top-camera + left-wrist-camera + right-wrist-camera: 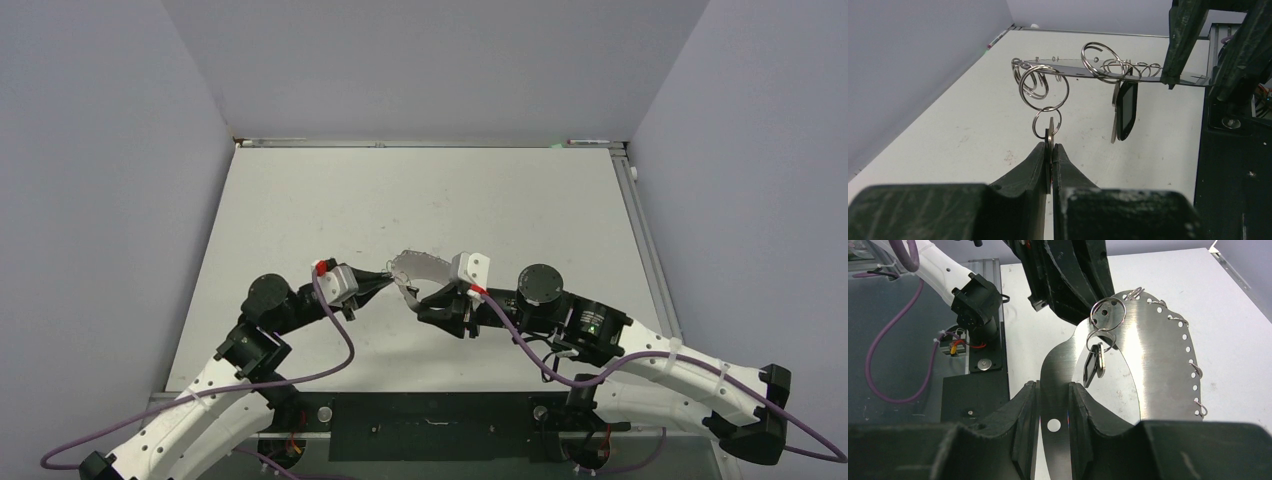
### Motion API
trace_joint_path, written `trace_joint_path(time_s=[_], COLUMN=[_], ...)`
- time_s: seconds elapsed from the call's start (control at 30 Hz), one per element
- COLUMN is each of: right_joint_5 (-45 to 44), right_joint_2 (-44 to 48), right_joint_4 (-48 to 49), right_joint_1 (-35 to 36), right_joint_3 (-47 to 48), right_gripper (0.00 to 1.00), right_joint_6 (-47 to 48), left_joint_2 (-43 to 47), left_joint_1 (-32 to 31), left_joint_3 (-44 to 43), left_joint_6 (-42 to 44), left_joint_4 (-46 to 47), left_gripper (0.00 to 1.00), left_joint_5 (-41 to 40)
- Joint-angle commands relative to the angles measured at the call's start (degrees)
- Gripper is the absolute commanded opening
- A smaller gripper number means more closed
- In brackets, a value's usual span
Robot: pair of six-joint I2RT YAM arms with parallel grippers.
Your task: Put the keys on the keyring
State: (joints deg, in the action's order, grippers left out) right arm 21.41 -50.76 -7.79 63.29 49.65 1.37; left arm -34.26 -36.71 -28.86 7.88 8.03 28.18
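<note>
A: White tabletop, grey walls — where is the broad silvery metal hoop hanging?
B: Above mid-table, the right gripper clamping its near rim.
A: And the left gripper?
B: Pinching shut on a tiny silver key dangling from the hoop's left-end rings.

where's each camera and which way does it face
top external: overhead, behind, looking down on the white table; left arm, right arm show
left wrist: past the left gripper, shut on a silver key, toward the flat silvery metal keyring
right wrist: along the right gripper clamping that keyring, facing the left arm
both wrists share the black-headed key
</note>
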Motion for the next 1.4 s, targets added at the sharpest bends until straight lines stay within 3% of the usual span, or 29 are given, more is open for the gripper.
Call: trace_joint_path(time_s=[0.0, 0.17, 0.43, 0.6, 0.73, 1.17, 1.37], right_joint_5=[-3.59, -7.47, -8.31, -10.33, -12.18, -10.20, -6.57], right_joint_2=[2.77, 2.85, 1.46, -1.96, -2.58, -3.21, -4.32], right_joint_4=[5.09, 5.55, 9.57, 8.24, 8.48, 15.72, 24.50], right_joint_1=[-0.36, -0.40, -0.39, -0.36, -0.36, -0.37, -0.44], right_joint_3=[-2.15, -5.63, -9.73, -9.65, -10.26, -13.41, -16.82], right_gripper=[0.05, 0.13, 0.13, 0.46, 0.57, 0.56, 0.55], right_joint_6=[-0.38, -3.41, -5.69, -5.76, -5.94, -5.41, -4.38], left_joint_2=[2.68, 3.92, 2.73, 2.88, 2.57, 1.67, 1.44], left_joint_1=[-0.29, -0.29, -0.29, -0.29, -0.26, -0.29, -0.29], left_joint_3=[-2.47, -3.16, -4.42, -5.14, -5.39, -5.50, -5.55], left_joint_6=[2.98, 4.45, 5.11, 5.69, 5.43, 4.04, 3.05], left_joint_4=[-1.12, -3.18, -5.38, -6.37, -6.63, -5.98, -5.50], left_gripper=[0.00, 0.00, 0.00, 0.00, 0.00, 0.00, 0.00], left_joint_5=[-1.84, -3.62, -3.36, -4.71, -4.71, -4.16, -3.74])
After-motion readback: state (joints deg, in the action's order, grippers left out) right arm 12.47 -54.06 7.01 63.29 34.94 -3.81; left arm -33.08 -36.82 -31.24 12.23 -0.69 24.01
